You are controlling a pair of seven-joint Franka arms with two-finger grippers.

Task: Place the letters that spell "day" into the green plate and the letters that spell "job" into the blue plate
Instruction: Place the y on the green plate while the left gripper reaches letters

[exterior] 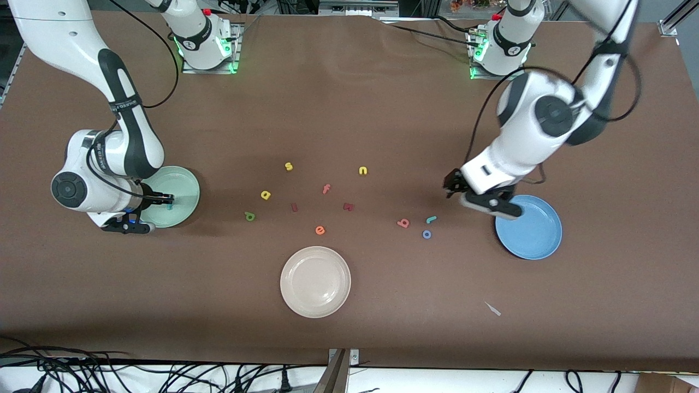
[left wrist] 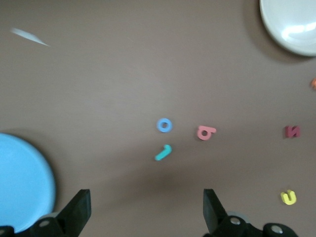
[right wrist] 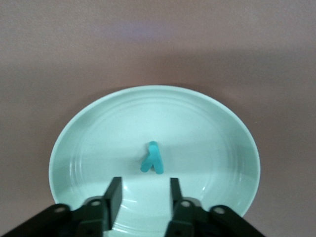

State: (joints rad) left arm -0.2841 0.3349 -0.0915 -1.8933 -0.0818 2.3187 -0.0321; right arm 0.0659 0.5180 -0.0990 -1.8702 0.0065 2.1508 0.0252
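The teal "y" [right wrist: 152, 158] lies in the green plate [right wrist: 98, 128], just off the tips of my right gripper [right wrist: 143, 197], which is open and empty. In the front view this gripper [exterior: 164, 199] hangs low over the green plate [exterior: 183, 183] with the "y" [exterior: 170, 206] beside it. The yellow "a" [exterior: 266, 195] and the green "d" [exterior: 250, 216] lie on the table mid-way. The pink "b" [exterior: 403, 222], teal "j" [exterior: 431, 220] and blue "o" [exterior: 427, 234] lie close to the blue plate [exterior: 532, 232]. My left gripper [exterior: 452, 185] is open over the table by that plate; its wrist view shows "o" [left wrist: 164, 125], "j" [left wrist: 163, 152] and "b" [left wrist: 205, 132].
A cream-white plate [exterior: 315, 281] sits nearest the front camera. Other letters lie scattered mid-table: yellow "s" [exterior: 289, 166], yellow "n" [exterior: 363, 171], pink "f" [exterior: 326, 189], orange "e" [exterior: 320, 230] and two dark red letters [exterior: 348, 206]. A small white scrap [exterior: 493, 309] lies near the blue plate.
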